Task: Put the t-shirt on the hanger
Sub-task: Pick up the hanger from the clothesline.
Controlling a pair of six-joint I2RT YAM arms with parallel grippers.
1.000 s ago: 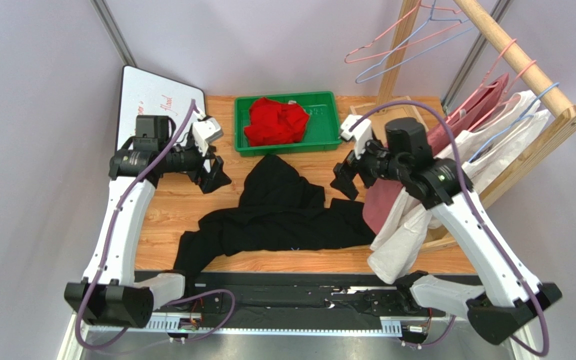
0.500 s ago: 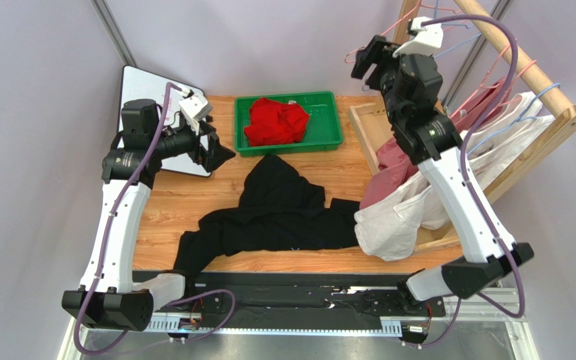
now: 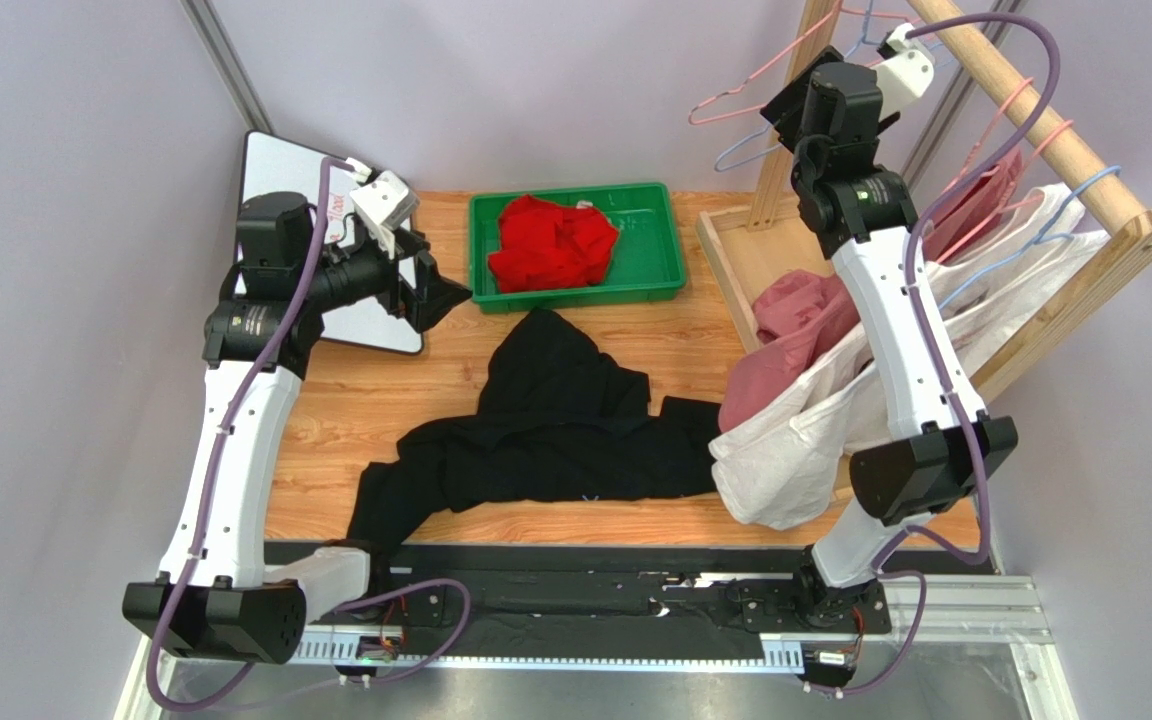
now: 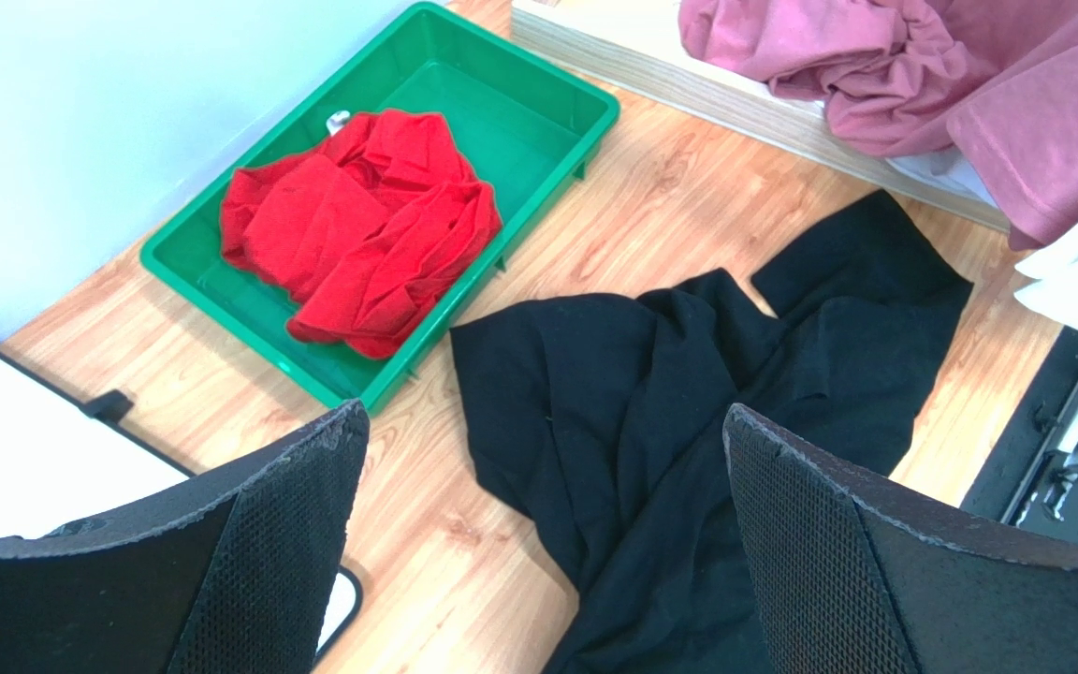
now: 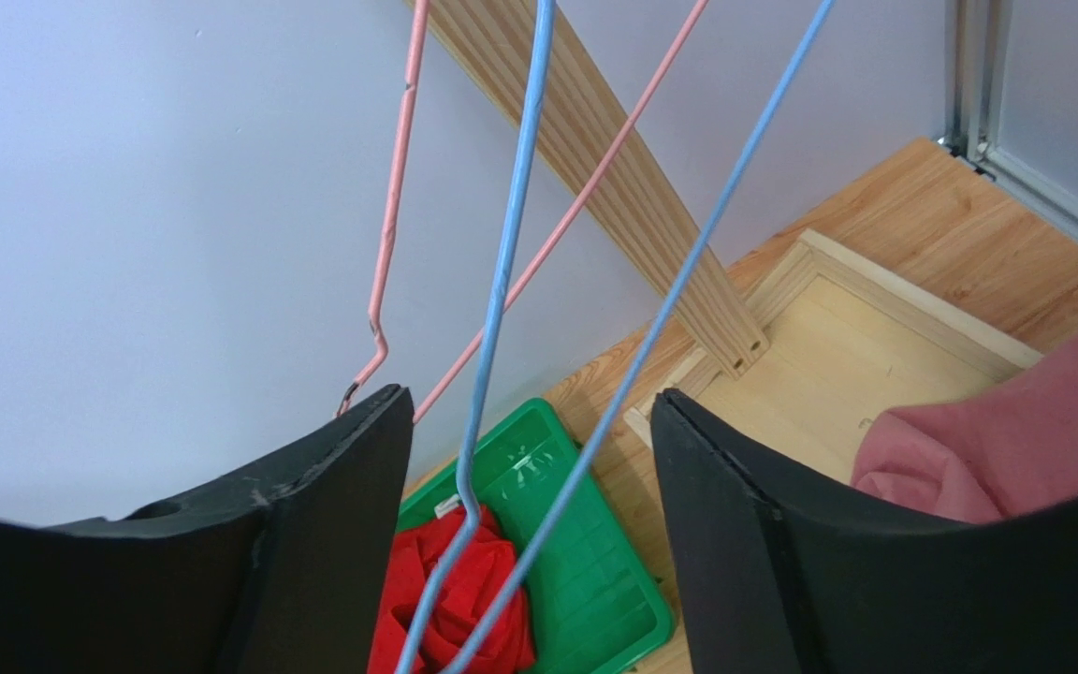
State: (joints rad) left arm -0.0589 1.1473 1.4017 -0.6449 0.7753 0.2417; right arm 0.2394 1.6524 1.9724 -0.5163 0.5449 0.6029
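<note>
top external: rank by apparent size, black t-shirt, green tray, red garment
1. black t-shirt, spread out, clearly the largest
2. green tray
3. red garment, bunched inside the tray and covering only part of it

The gaps are clear, with no ties, and nearness to the camera does not change the order.

A robotics lab test cell. Plain grey panels on metal posts box in a wooden table, with robot arms bolted to a rail
</note>
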